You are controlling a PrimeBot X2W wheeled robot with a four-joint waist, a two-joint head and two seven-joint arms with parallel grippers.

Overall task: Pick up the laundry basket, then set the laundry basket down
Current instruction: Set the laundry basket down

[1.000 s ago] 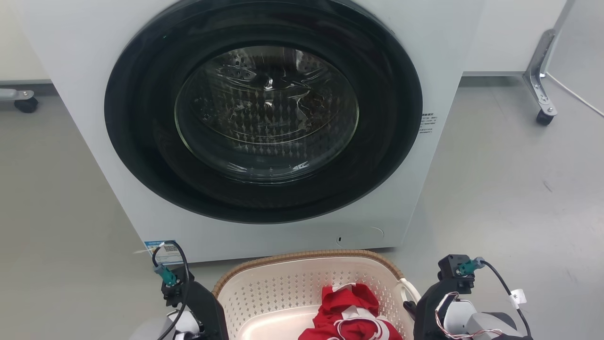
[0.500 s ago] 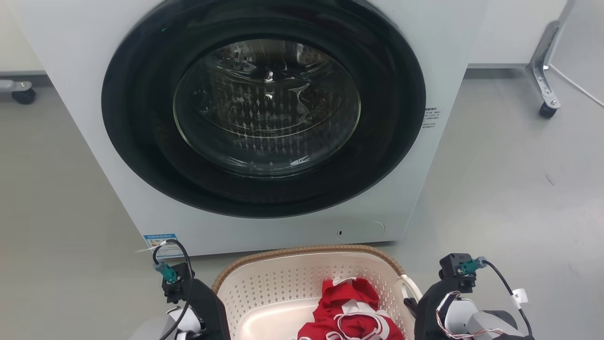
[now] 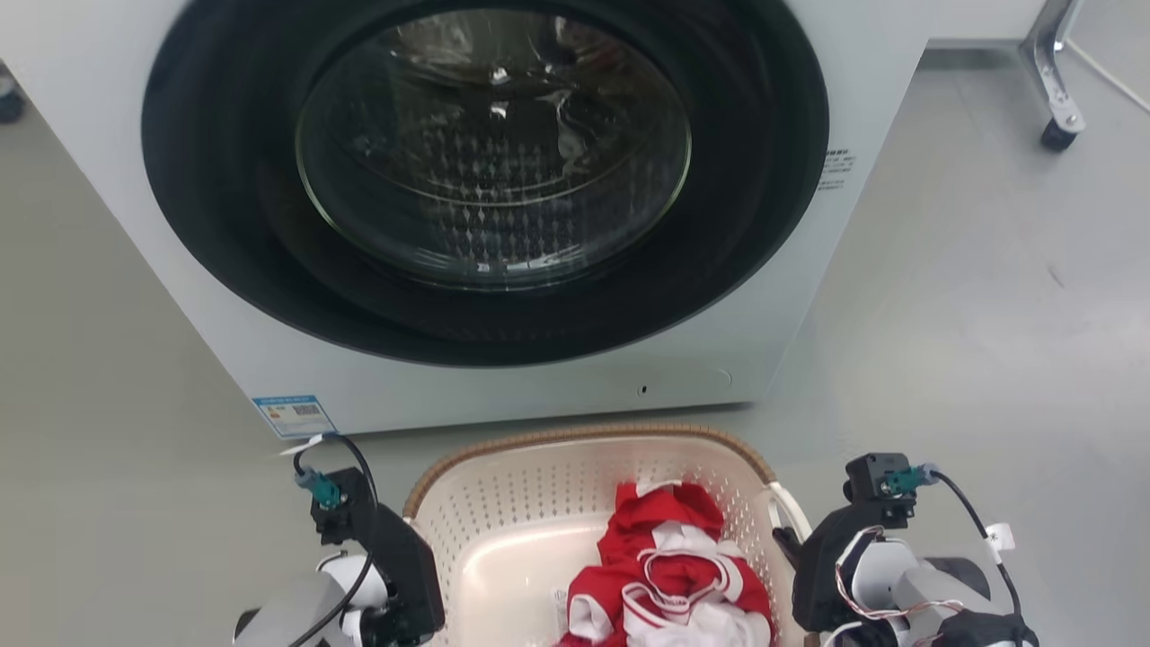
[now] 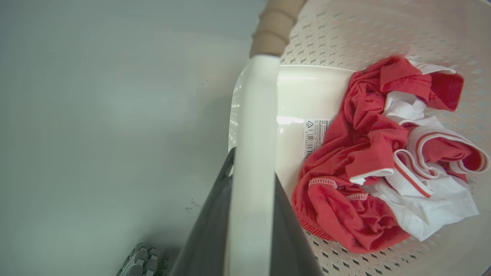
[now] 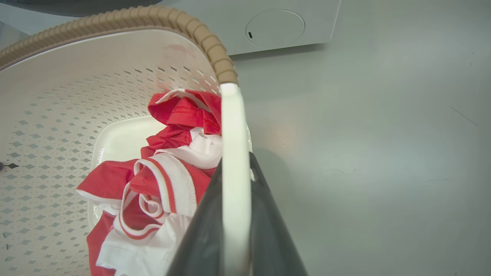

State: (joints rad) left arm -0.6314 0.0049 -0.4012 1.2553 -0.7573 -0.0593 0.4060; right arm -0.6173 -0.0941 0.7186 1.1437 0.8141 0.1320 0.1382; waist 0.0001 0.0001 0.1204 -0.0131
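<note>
Nearest the robot, at 7 o'clock in the head view, the left gripper (image 4: pixel 253 165) has its two dark fingers pressed on either side of the basket's white left handle (image 4: pixel 255 115), clamped on it. At 5 o'clock the right gripper (image 5: pixel 236 161) pinches the white right handle (image 5: pixel 233 126) in the same way, one finger on each face of the strap.

Between them, at 6 o'clock, sits the laundry basket (image 3: pixel 584 436), cream-white with perforated walls and a brown woven-look rim. Whether its base touches the grey floor (image 3: pixel 988 314) or hangs just above it cannot be told. Inside, bunched toward the right wall, lies a red-and-white garment (image 3: pixel 669 566), crumpled, with white ribbed bands edged in red. It partly covers a barcode label (image 4: pixel 313 136) stuck on the smooth basket bottom.

Just beyond the far rim, at 12 o'clock, stands a white front-loading washing machine (image 3: pixel 539 395). Its round door (image 3: pixel 494 144) is closed, with a dark ring around glass that shows the steel drum. The machine blocks the way straight ahead of the basket. A round cover (image 3: pixel 683 382) sits low on its front panel, near 12 o'clock of the basket, and a blue sticker (image 3: pixel 294 415) sits at the lower left corner.

Farther off, at 2 o'clock, a metal leg with a black castor (image 3: pixel 1058 135) stands on the floor, well apart from the basket.
</note>
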